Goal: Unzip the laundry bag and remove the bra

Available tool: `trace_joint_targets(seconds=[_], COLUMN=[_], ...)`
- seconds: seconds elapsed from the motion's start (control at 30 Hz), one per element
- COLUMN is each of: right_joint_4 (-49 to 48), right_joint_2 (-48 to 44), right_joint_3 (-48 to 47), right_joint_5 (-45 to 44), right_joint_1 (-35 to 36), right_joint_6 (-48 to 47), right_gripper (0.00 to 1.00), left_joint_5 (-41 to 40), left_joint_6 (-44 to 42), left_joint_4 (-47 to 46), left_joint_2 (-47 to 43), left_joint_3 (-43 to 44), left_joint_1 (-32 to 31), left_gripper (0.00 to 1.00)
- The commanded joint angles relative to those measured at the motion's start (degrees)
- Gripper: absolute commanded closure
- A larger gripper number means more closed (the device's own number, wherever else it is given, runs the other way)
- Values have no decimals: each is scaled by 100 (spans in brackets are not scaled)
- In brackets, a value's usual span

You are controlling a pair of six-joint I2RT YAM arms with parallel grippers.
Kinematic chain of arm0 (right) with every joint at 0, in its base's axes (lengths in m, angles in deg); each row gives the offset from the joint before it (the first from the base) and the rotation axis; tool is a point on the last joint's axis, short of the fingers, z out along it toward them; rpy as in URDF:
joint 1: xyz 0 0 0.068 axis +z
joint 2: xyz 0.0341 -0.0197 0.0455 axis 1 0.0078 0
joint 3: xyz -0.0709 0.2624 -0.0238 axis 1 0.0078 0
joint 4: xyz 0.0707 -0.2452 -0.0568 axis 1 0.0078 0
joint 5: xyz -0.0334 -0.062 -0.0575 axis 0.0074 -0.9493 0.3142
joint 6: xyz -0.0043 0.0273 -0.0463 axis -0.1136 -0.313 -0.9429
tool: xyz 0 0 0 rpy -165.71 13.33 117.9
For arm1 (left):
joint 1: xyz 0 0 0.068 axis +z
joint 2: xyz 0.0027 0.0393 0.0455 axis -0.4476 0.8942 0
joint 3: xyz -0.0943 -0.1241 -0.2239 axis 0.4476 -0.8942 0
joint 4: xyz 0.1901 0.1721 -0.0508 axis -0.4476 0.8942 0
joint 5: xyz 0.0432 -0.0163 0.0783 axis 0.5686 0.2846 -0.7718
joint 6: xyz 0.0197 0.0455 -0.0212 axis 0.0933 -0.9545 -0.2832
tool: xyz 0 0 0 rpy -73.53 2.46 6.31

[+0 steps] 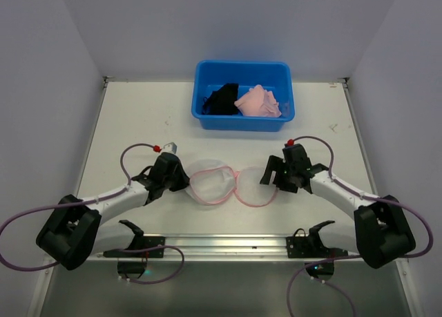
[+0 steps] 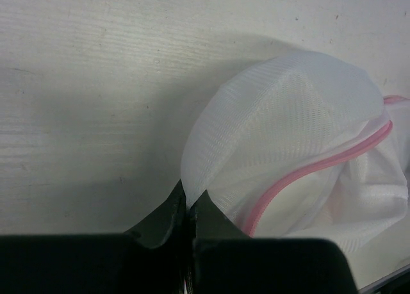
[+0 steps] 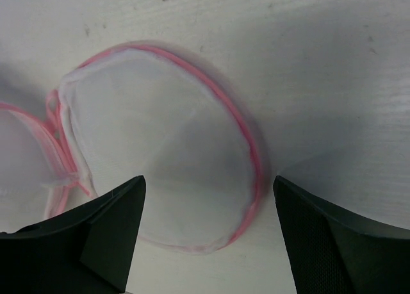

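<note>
The laundry bag (image 1: 210,182), white mesh with pink trim, lies open in two round halves side by side at the table's middle. My left gripper (image 1: 185,181) is shut on the mesh at the left half's edge; the left wrist view shows the fingers (image 2: 168,217) pinching the white mesh (image 2: 288,127) beside the pink zipper (image 2: 301,175). My right gripper (image 1: 269,175) is open, its jaws wide apart over the flat right half (image 3: 160,134), not touching it. That half looks empty. I cannot pick out a bra in the bag.
A blue plastic tub (image 1: 242,122) stands at the back centre holding a black fabric item (image 1: 221,99) and a pink fabric item (image 1: 259,101). A metal rail (image 1: 228,241) runs along the near edge between the arm bases. White walls enclose the table.
</note>
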State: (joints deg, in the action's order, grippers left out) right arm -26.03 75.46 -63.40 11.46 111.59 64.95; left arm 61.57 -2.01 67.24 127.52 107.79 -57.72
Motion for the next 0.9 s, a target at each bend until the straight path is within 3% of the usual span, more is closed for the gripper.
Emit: trace_joint_targets(seconds=[0.0, 0.13, 0.17, 0.23, 0.27, 0.3, 0.57, 0.87], right_joint_4=[-149, -255, -220, -19, 78, 201, 1449, 1266], right_joint_2=[301, 478, 356, 119, -22, -302, -1209, -1316], right_joint_3=[44, 70, 70, 26, -9, -148, -1308, -2118], right_joint_5=[161, 206, 93, -101, -345, -461, -1148, -94], right_joint_1=[169, 257, 265, 283, 292, 292, 379, 942], right_joint_6=[302, 408, 425, 452, 417, 382, -602, -963], right_gripper=[18, 41, 61, 78, 93, 98, 100, 100], left_joint_5=[-154, -136, -127, -101, -75, -40, 57, 30], left_joint_6=[108, 100, 73, 38, 29, 21, 134, 547], left_joint_4=[-17, -26, -44, -53, -96, -131, -553, -1203], left_joint_2=[-122, -210, -219, -210, -219, -210, 378, 1995], left_joint_3=[-102, -129, -129, -111, -111, -111, 564, 1655], left_joint_1=[37, 37, 46, 29, 37, 37, -314, -1280], left_gripper=[100, 100, 100, 100, 100, 100, 100, 100])
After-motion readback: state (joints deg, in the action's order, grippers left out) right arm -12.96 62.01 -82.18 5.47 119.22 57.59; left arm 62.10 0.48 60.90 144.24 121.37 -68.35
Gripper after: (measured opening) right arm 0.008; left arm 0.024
